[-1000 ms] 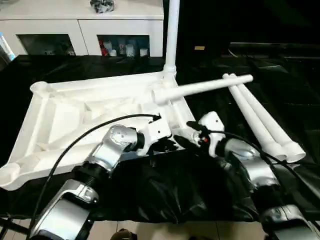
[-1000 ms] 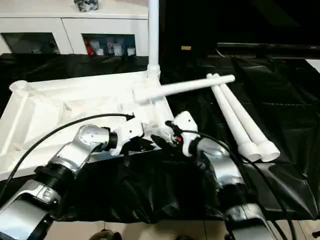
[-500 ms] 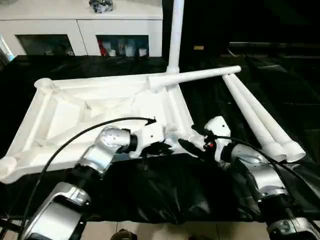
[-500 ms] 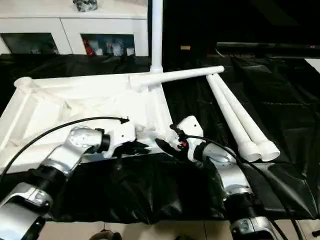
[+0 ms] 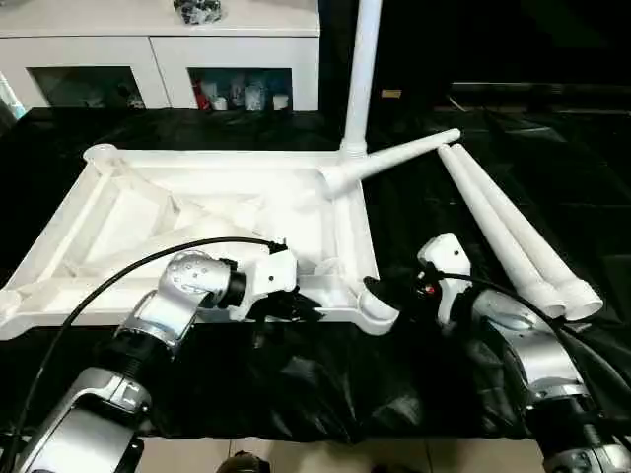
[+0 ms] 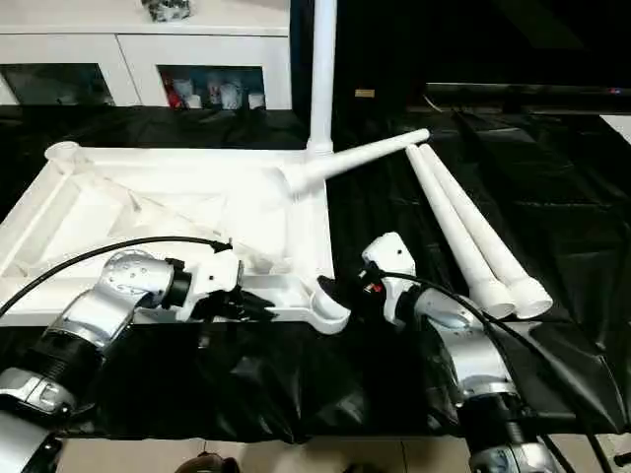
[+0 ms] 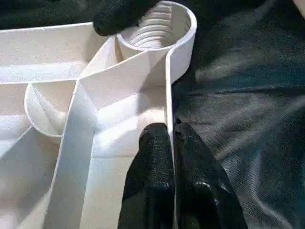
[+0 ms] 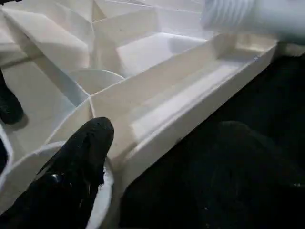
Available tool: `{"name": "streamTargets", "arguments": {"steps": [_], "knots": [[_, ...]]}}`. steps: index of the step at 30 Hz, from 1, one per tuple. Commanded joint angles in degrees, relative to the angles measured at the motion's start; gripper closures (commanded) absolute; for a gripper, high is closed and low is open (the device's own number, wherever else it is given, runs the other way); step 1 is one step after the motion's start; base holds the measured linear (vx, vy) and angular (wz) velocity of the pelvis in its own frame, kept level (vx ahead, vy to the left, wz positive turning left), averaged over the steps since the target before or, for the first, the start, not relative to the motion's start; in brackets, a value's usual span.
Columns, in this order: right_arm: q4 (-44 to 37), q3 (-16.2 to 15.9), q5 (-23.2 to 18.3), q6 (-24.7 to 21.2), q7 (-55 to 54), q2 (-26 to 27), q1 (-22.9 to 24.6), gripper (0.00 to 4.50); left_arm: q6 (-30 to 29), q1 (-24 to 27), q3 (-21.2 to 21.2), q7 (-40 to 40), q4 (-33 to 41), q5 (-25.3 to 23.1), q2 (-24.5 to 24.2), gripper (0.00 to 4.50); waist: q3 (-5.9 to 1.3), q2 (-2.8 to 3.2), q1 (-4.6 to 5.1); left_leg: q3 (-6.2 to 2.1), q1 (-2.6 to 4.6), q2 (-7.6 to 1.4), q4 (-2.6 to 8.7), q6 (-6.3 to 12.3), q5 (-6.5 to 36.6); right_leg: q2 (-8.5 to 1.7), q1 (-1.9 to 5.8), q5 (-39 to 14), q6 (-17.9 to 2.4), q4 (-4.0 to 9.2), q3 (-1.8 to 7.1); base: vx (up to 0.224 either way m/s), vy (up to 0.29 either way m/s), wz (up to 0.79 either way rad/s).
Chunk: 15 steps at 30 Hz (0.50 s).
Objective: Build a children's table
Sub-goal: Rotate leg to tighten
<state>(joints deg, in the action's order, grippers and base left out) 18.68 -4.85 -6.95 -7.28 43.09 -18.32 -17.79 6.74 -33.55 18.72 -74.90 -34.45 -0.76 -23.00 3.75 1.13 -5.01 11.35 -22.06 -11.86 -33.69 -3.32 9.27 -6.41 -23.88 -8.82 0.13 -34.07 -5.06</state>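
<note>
Black-draped bench [image 5: 473, 118], upturned table top [image 5: 197, 212], gripped.

Head cams down; wrist cams close, shared corner socket [image 7: 159, 26].

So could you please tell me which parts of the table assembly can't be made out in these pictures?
- Upright leg: its upper end is cut off by the top edge of the head views.
- Leaning leg: whether its near end sits in a socket or just rests on the tabletop is too small to tell.
- Right gripper: in the right wrist view one finger lies on the corner socket's rim; the other is hidden in darkness.
- Cabinet contents: too small.
</note>
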Motion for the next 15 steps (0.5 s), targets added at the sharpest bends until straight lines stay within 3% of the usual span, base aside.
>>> {"name": "streamTargets", "arguments": {"steps": [1,15], "knots": [[-1.6,1.5,-0.9,-0.4,0.3,-0.7,0.8,0.6,1.3,-0.2,-2.1,-1.3,0.4,2.5,-0.5,4.5,-4.33,-1.05,0.07,-0.62,1.09,-1.3,4.15,1.28,15.4,-2.27,2.54,-21.5,-9.0,4.29,2.55,0.0,0.0,0.0],[-11.0,6.5,-10.7,-4.9,4.0,-2.0,3.4,0.6,-5.8,1.8,-0.5,-10.8,6.1,5.9,-4.2,4.5,-4.44,-0.69,-0.12,-0.57,1.21,-1.48,4.13,1.46,14.9,-2.16,2.8,-18.0,-10.8,3.76,2.66,0.0,0.0,0.0]]}}
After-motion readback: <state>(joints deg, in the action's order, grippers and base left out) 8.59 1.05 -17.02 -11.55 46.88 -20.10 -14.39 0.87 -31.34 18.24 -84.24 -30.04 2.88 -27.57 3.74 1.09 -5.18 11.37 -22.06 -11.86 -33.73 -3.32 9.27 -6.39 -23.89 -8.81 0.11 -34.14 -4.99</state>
